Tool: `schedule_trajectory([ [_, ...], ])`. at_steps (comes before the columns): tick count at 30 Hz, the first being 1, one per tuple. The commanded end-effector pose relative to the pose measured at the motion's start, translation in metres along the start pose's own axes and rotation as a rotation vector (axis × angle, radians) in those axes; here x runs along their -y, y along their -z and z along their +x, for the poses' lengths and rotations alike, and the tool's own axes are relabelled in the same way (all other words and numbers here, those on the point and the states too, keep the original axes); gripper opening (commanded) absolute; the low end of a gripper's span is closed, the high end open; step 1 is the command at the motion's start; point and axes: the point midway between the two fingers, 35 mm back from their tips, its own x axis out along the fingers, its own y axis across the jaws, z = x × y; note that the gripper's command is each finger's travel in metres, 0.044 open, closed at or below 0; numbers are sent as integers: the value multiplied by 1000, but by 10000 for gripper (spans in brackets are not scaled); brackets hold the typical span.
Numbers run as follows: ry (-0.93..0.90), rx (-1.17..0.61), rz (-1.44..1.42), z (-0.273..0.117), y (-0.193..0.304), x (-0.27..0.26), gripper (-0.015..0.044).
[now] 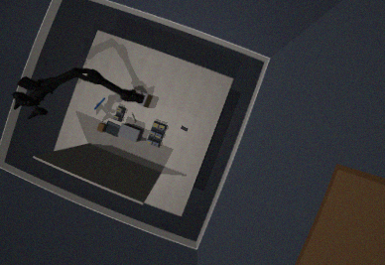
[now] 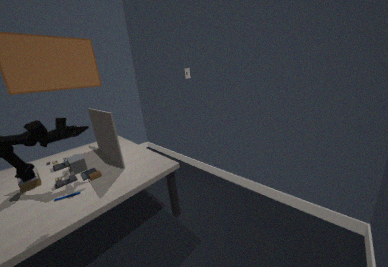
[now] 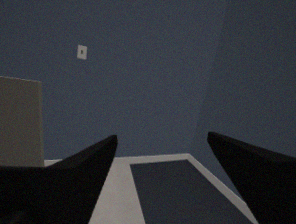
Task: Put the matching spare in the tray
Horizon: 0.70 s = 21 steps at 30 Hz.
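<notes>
One arm (image 1: 101,78) (image 2: 14,160), black, rises from its base on the pale table (image 1: 198,99) (image 2: 150,164); its gripper (image 1: 25,108) (image 2: 86,128) (image 3: 162,137) hangs up in the air, well apart from the parts. Pincer's released: fingers wide, nothing btwn 'em. Wrist view gets mostly blue wall, w/ a white wall plate (image 2: 187,73) (image 3: 82,52) & the edge of an upright panel (image 2: 106,137) (image 3: 20,122).

Small board-like units (image 1: 159,126) (image 2: 65,181) sit on the tabletop in several spots, approx. mid-table, near a flat grey rectangle (image 1: 130,132). Just beside that is a dark unit (image 1: 112,127) (image 2: 89,173) w/ a brown block (image 1: 101,127) (image 2: 95,176) at its end. Can't tell which spare matches, which unit's the mounted one, or if the rectangle's the tray; codes n/a at this res. Blue pen-like stick (image 1: 99,103) (image 2: 67,196) lies apart, nr the brown block's side of the group.
</notes>
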Motion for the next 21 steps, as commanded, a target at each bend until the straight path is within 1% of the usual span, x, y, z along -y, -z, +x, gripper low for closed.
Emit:
schedule_trajectory([
  [1,-121,-118,215,31,30,-54,440],
  [6,-268,-306,443,57,59,-132,440],
  [11,-407,-526,604,65,76,-219,440],
  [16,-524,-772,687,54,83,-307,440],
  [21,-602,-1047,681,24,86,-390,440],
])
